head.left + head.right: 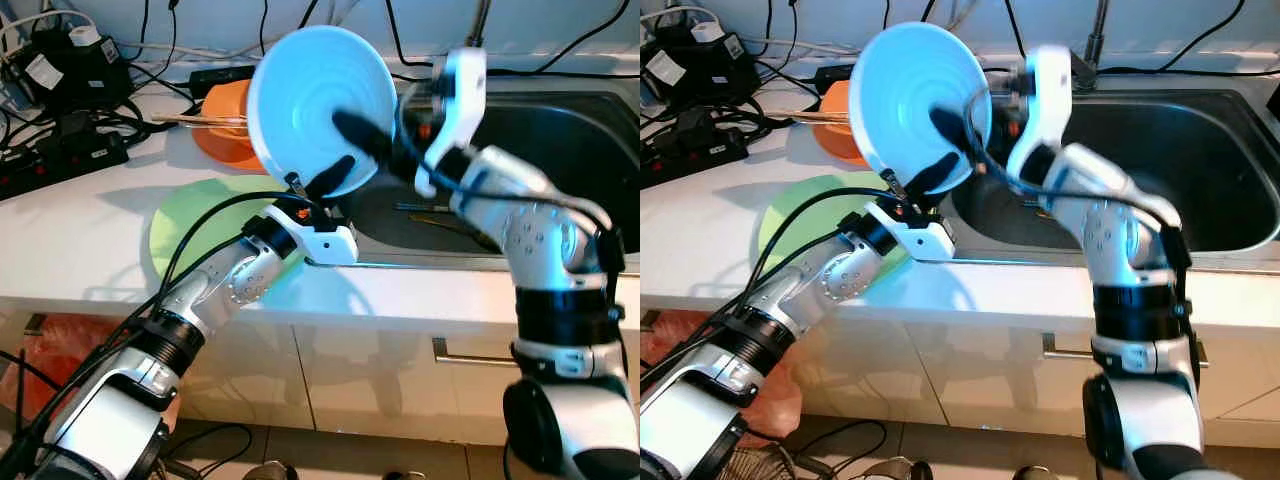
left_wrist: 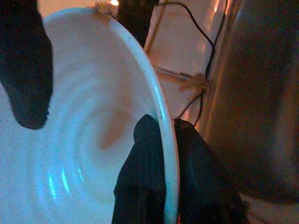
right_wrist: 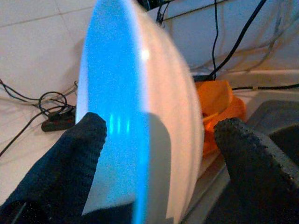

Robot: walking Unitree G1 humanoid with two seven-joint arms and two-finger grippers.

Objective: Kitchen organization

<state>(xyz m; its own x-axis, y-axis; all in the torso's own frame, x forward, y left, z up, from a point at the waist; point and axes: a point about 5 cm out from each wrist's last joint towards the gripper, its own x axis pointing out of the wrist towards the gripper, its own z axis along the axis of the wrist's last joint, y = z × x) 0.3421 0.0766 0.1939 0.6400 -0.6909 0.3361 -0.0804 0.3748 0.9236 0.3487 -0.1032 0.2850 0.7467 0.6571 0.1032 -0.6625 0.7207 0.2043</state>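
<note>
blue bowl [image 1: 322, 105]: held up on edge above the white bench [image 1: 90, 230], at the sink's [image 1: 560, 150] near-left corner, its hollow facing the camera.
left pincer [image 1: 330, 172]: clamped on the bowl's rim at 6 o'clock; in the left wrist view one finger [image 2: 140, 172] lies inside the rim, the other behind it.
right pincer [image 1: 375, 148]: at the bowl's 3 o'clock edge, fingers spread wide; in the right wrist view they straddle the rim, one finger [image 3: 70, 172] on the hollow side, the other [image 3: 257, 163] clear of the back.
green plate [image 1: 195, 225]: flat on the bench, at 7 o'clock from the bowl, partly under the left arm.
orange bowl [image 1: 225, 125]: on the bench at 9 o'clock from the blue bowl, chopsticks [image 1: 195, 120] lying across it.
sink: at 3 o'clock, dark, with utensils [image 1: 435, 212] on its floor.
power strips [image 1: 60, 150]: with black cables at 10 o'clock on the bench.
</note>
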